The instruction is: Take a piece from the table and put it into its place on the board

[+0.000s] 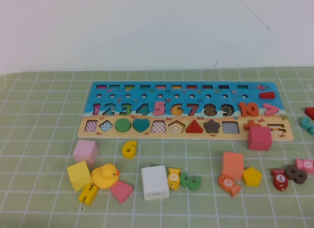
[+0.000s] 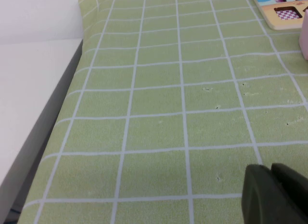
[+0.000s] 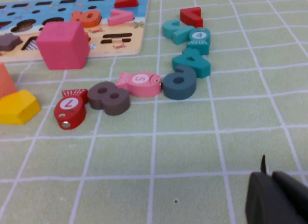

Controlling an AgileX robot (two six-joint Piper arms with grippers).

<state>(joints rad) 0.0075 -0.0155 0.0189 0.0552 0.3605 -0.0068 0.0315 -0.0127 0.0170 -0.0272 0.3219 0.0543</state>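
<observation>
Piece on table; left gripper, right gripper high, apart.

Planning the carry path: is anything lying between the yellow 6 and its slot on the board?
Nothing visible does. The yellow 6 lies on bare table just in front of the board, and the 6 slot looks empty. The pink cube sits off to its left. Both grippers stay out of the high view.

Board numerals 1–10; fish "5".
</observation>
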